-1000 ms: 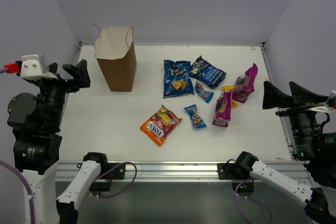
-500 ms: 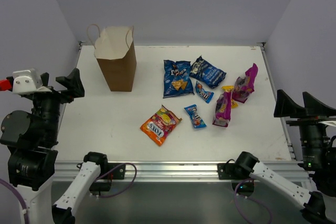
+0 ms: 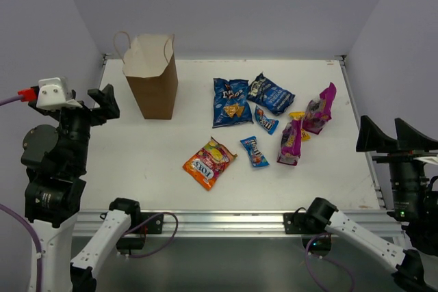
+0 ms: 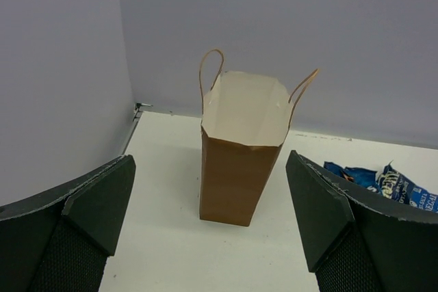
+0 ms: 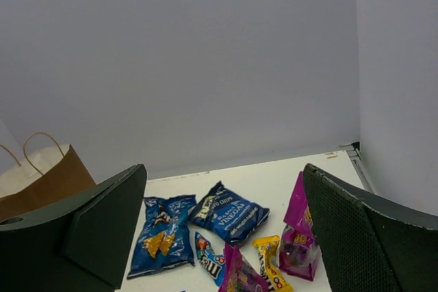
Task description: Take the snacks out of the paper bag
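You are looking at a robot test cell in a lab: a bare white surface (image 3: 137, 162) is boxed in on three sides by plain lilac-grey walls (image 3: 233, 5). An aluminium rail (image 3: 226, 220) runs along its near edge. The left arm (image 3: 55, 162) and right arm (image 3: 356, 229) are bolted to it, with loose cables (image 3: 161, 234) looping beneath.

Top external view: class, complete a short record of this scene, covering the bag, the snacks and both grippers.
Paper bag: upright, top open, back left of table
Snacks outside bag: eight, lying on the table
Kinds: two blue chip bags, two purple bags, one orange-red bag, two small blue packs, one yellow pack
Left gripper: open, holding nothing
Right gripper: open, holding nothing
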`<move>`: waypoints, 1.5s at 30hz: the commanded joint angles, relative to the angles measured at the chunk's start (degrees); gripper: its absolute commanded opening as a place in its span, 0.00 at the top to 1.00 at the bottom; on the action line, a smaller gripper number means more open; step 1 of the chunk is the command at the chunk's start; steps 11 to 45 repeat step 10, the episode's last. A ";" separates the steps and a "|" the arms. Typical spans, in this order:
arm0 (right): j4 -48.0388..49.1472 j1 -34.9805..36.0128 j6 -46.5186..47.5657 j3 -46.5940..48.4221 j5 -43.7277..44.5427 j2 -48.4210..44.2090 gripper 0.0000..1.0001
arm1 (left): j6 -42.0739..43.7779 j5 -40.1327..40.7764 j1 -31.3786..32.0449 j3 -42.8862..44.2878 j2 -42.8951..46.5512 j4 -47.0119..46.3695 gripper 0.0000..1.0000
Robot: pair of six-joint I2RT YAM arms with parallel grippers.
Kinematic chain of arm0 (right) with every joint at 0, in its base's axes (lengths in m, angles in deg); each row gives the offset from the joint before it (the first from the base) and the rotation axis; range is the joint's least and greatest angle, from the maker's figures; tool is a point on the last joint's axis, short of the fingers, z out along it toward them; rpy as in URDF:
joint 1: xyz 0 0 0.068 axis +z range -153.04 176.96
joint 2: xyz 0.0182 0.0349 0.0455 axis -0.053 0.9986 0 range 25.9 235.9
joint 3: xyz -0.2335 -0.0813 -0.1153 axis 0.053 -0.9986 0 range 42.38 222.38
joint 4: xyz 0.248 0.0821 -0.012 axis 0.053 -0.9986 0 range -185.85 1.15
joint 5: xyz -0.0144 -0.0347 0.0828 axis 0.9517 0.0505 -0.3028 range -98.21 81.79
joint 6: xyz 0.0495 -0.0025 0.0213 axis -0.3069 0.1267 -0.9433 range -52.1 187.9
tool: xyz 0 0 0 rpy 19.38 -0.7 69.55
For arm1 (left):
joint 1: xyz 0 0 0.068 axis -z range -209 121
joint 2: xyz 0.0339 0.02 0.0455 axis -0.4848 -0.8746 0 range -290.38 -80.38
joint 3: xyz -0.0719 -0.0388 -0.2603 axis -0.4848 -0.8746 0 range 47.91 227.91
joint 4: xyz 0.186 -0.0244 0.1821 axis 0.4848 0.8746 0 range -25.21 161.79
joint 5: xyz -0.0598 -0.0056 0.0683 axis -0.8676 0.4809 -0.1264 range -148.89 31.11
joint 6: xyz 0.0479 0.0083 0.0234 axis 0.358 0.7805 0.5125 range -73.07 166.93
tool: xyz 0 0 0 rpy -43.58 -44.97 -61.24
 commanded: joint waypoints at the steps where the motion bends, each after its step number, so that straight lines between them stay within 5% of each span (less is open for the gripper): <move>1: 2.71 -0.10 1.77 0.15 -0.71 2.38 0.01 | 0.89 0.47 0.44 -0.49 -0.38 -4.89 0.00; 45: 2.89 -0.10 1.34 -0.02 -1.67 2.48 0.01 | 0.89 -0.06 0.53 -2.51 -0.56 -5.86 0.00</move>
